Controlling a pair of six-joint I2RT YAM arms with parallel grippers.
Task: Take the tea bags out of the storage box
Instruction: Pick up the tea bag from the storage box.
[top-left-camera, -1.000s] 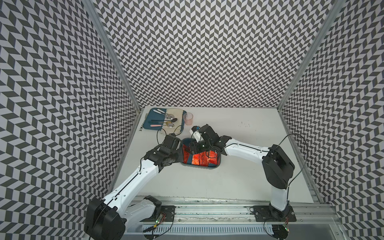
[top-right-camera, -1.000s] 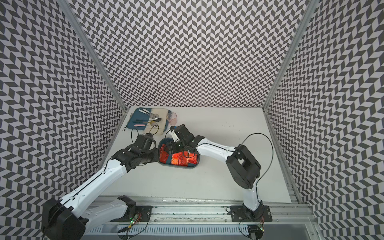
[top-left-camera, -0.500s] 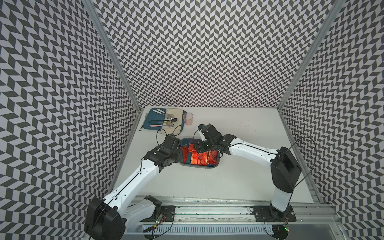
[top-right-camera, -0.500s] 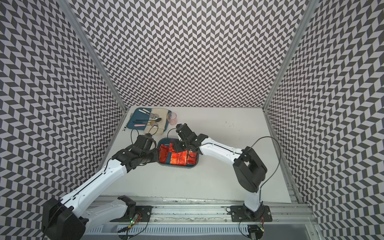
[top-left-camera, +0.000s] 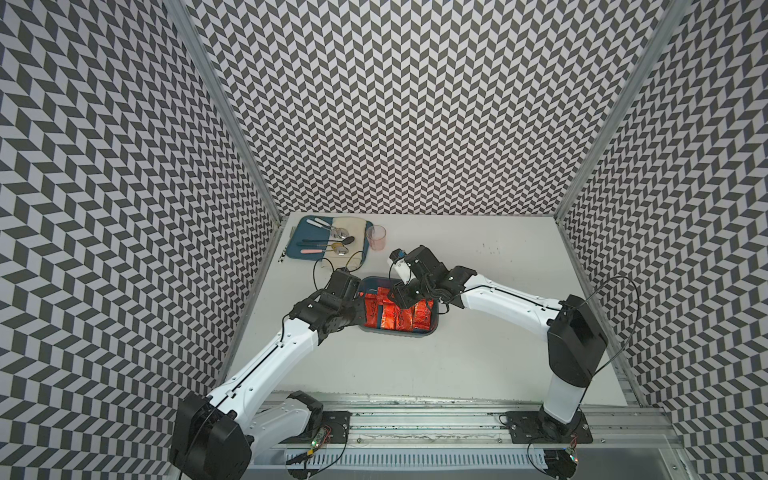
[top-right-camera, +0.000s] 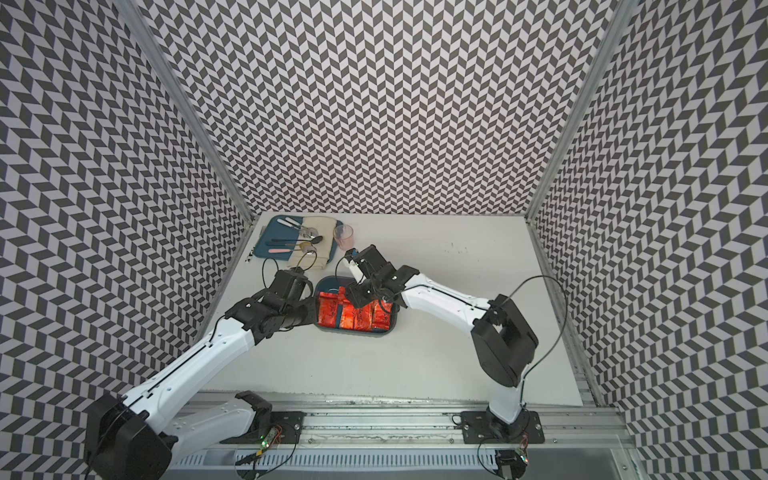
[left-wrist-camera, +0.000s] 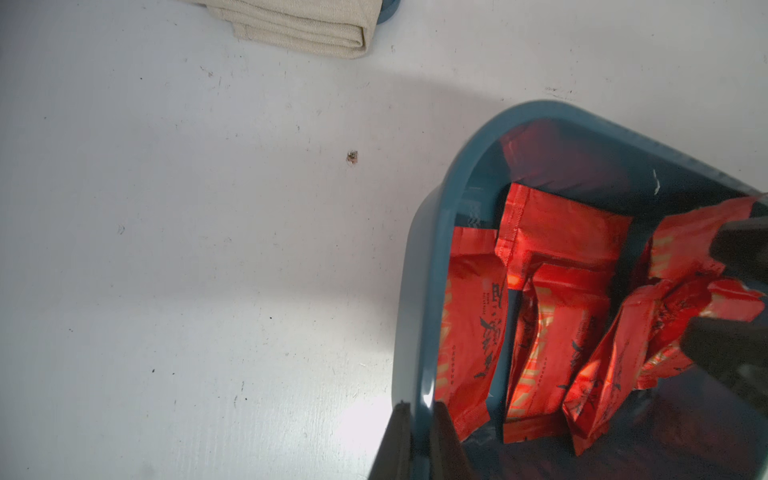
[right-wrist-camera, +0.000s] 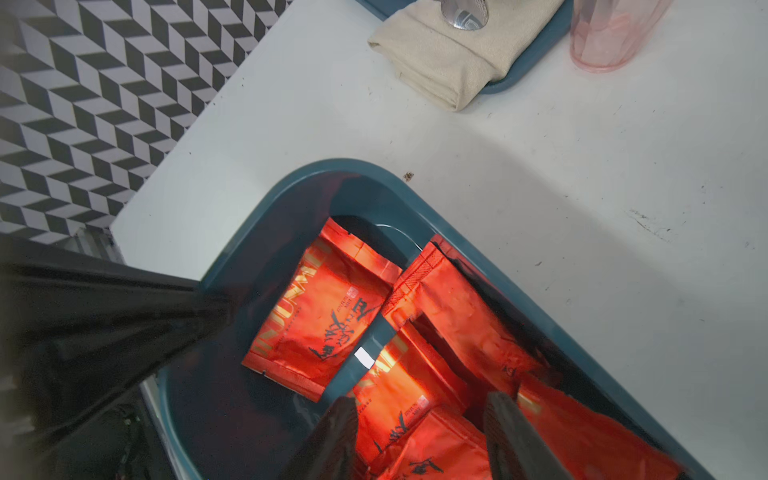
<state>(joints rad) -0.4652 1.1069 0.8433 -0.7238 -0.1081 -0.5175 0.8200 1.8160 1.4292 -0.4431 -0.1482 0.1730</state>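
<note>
**Right elbow swung out, wrist shifted sideways over the box**

Now the right gripper (right-wrist-camera: 422, 401) is half-open, jaws astride one sachet directly below, long axis running between them; no pinch yet, I'd say. All tea bags (right-wrist-camera: 320, 320) sit inside the storage box (right-wrist-camera: 345, 166). The left gripper (left-wrist-camera: 419, 407) is clamped on its rim.

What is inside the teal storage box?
Overlapping red-orange tea bags fill the storage box, with bare teal floor showing between some. The right gripper, jaws apart, reaches in and covers part of the pile, so the full count is hidden.
</note>
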